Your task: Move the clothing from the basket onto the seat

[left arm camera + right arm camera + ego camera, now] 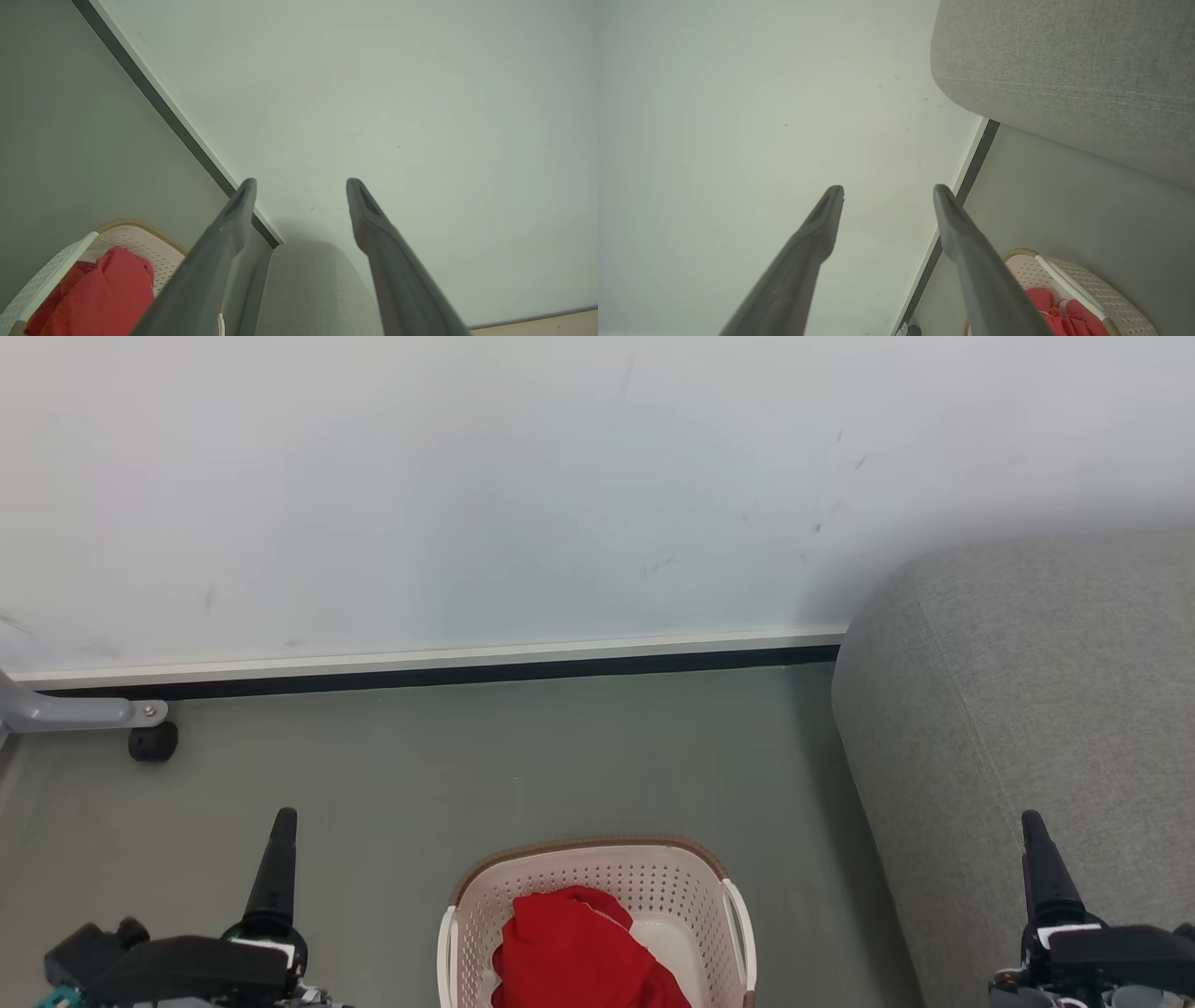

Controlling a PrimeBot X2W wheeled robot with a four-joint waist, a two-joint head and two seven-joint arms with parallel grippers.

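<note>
The cream perforated basket (653,887) with a brown rim stands on the floor at the bottom centre of the head view. Red clothing (574,952) lies bunched inside it. The big grey seat (1027,709) rises to the basket's right. My left gripper (283,819) hovers left of the basket, and my right gripper (1032,819) hangs in front of the seat. Both are away from the clothing. The left wrist view shows my left gripper (301,184) open and empty, with basket (135,228), clothing (107,289) and seat (308,280) below. The right gripper (888,191) is open and empty too, near the seat (1064,70), away from the basket (1087,280) and clothing (1050,308).
A pale wall with a white and dark baseboard (448,667) runs behind the grey-green floor (523,756). At far left a grey metal leg (84,712) with a black caster (152,743) stands by the wall.
</note>
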